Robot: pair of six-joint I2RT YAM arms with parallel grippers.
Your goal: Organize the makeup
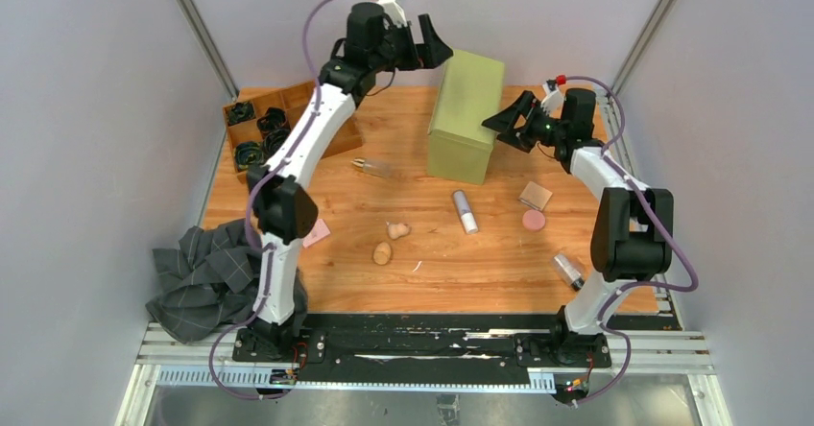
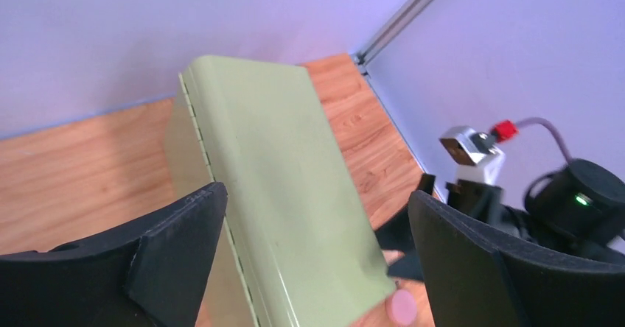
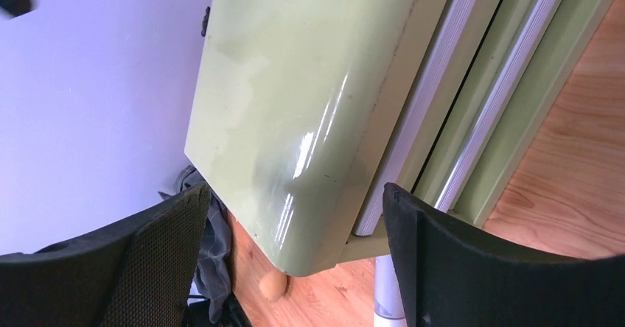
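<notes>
A closed pale green case [image 1: 466,114] stands upright at the back middle. My left gripper [image 1: 429,44] is open and empty, above the case's top left corner; the left wrist view shows the case [image 2: 273,194] between the spread fingers. My right gripper [image 1: 501,124] is open and empty beside the case's right side [image 3: 295,106]. On the table lie a silver-white tube [image 1: 465,211], a clear bottle [image 1: 376,167], a second bottle [image 1: 568,270], a pink round puff [image 1: 534,220], a tan square pad [image 1: 536,196] and two beige sponges [image 1: 397,229] [image 1: 382,252]. The dark compact is not in view.
A wooden divided tray [image 1: 298,95] at the back left holds black coiled bands [image 1: 259,129]. A dark grey cloth [image 1: 206,277] hangs over the front left table edge. A small pink item [image 1: 317,232] lies by the left arm. Grey walls enclose three sides.
</notes>
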